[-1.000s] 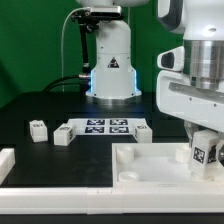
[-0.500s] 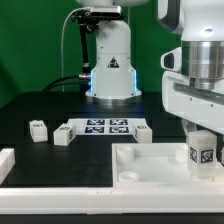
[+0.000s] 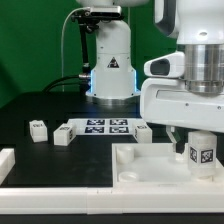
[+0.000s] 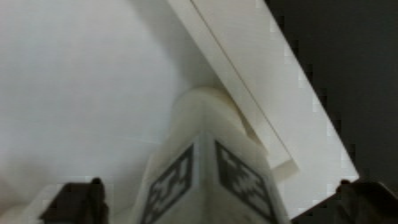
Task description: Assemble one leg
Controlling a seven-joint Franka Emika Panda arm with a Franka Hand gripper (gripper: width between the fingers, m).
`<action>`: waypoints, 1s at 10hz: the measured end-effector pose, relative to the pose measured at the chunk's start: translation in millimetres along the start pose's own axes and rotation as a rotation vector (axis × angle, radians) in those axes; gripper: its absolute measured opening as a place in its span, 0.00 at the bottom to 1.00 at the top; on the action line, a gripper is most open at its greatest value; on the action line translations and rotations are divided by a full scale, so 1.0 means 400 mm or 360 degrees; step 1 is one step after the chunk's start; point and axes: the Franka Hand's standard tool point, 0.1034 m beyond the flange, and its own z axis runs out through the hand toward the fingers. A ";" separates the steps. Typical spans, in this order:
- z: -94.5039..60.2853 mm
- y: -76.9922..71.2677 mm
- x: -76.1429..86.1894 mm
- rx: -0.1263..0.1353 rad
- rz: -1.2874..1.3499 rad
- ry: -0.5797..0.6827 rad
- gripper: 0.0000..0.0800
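Dark matte surface (image 3: 30, 105) and a green backdrop (image 3: 25, 40) are filling my feed, with the arm's glossy white base (image 3: 110, 60) at the back. Going from the exterior view's left, a white block (image 3: 5, 160) is poking in at the edge. Then come a loose leg (image 3: 38, 128) and a second loose leg (image 3: 63, 135), both chunky white plastic with black-and-white tags. Next is the flat marker board (image 3: 105, 126), with a third loose leg (image 3: 142, 131) sitting just beside its end. Nearer me the broad white panel (image 3: 150, 168) is lying flat, its rim raised.

The leg (image 3: 203, 150) is standing upright on that panel toward the exterior view's right, under the wrist. On the wrist view the fingers (image 4: 80, 203) are standing apart, one either side of the leg, not touching it.

Since half a second ago the hand's housing (image 3: 185, 95) is reaching farther left, while the leg is staying put.

I am counting four legs, one panel, one marker board.
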 end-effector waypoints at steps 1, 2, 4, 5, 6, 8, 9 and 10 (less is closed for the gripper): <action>-0.004 -0.003 0.000 0.0001 -0.0176 0.0004 0.81; -0.006 -0.003 0.001 0.0002 -0.0348 0.0005 0.81; -0.005 0.010 -0.005 -0.0030 -0.0805 -0.0051 0.81; -0.009 0.009 0.000 -0.0034 -0.0990 -0.0045 0.81; -0.011 0.010 0.006 -0.0039 -0.1178 -0.0043 0.81; -0.011 0.017 0.013 -0.0040 -0.1311 -0.0043 0.67; -0.011 0.017 0.013 -0.0040 -0.1310 -0.0043 0.50; -0.011 0.017 0.013 -0.0040 -0.1310 -0.0043 0.50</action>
